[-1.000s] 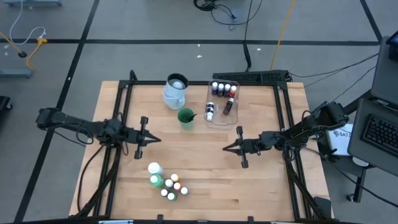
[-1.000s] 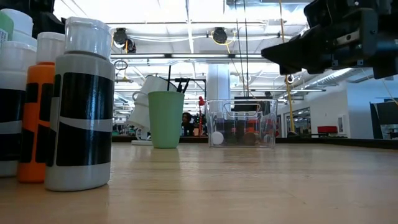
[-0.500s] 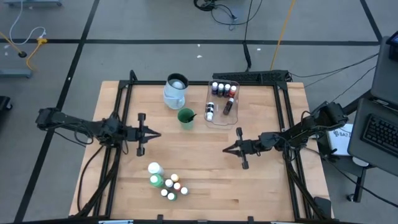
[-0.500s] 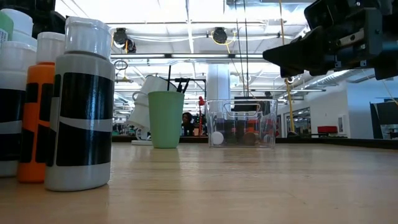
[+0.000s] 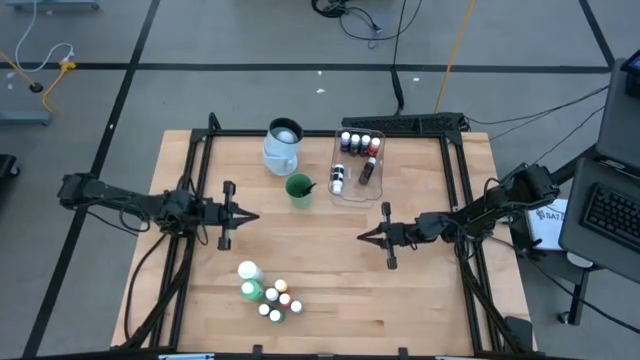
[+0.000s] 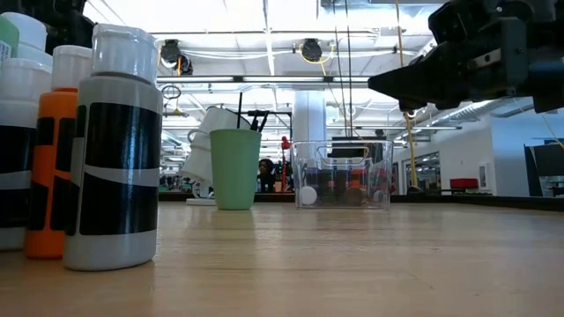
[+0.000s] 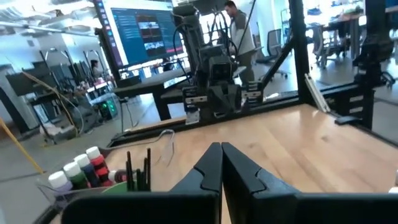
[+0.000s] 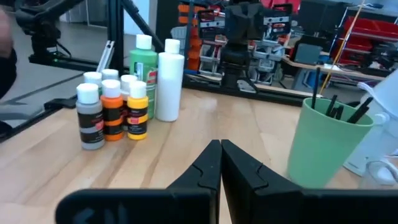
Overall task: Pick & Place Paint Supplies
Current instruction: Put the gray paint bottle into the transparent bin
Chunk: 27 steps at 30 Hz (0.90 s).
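Left claw retracted, bottles nearby.

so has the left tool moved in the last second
Yes. In the high view the left tool has shifted slightly toward the table's far edge.

You have 2 slim black arms, built from jointed segments with thin dark cables running along them. The left gripper and right gripper each end in 2 matte black fingers that taper to a point, fixed to a short crossbar. Each wrist view shows a broad black bar below the fingers.
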Available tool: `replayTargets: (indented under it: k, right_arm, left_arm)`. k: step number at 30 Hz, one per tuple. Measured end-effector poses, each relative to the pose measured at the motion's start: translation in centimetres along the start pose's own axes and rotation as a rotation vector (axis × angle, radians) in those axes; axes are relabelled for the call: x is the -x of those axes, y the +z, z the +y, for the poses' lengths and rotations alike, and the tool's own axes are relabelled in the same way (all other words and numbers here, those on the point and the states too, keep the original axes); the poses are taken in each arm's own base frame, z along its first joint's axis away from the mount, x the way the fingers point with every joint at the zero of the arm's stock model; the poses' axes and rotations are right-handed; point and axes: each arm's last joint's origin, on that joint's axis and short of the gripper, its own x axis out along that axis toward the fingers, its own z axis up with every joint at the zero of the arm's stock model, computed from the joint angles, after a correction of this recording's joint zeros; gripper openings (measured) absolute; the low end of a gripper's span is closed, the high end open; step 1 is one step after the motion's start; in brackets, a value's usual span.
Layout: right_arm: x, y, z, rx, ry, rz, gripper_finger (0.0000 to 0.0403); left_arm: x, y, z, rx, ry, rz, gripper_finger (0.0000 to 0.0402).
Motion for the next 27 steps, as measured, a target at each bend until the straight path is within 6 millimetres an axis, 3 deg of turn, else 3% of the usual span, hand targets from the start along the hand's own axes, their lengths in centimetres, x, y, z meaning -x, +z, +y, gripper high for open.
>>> replayTargets:
  k: [5, 12, 15, 19, 27]
  right_arm:
    - [-0.8, 0.9, 0.3, -0.055, 0.073, -0.04, 0.0004]
    - [-6.5, 5.7, 2.5, -0.032, 0.113, 0.116, 0.0004]
    - [-8.7, 6.8, 4.0, -0.061, 0.087, 0.182, 0.0012]
    - [-11.9, 7.5, 6.7, -0.112, 0.153, 0.222, 0.006]
    - [-17.9, 7.2, 10.9, -0.152, 0.135, 0.206, 0.0204]
  left_arm:
    - [0.0, 0.2, 0.1, -0.133, 0.022, -0.02, 0.0019]
    - [0.0, 0.2, 0.6, -0.109, 0.094, -0.003, 0.0006]
    - [0.0, 0.0, 0.8, -0.076, 0.118, 0.012, 0.0003]
    - [0.0, -0.7, 1.0, 0.03, 0.167, 0.086, 0.0013]
    - [0.1, -1.2, 1.3, 0.106, 0.233, 0.131, 0.0004]
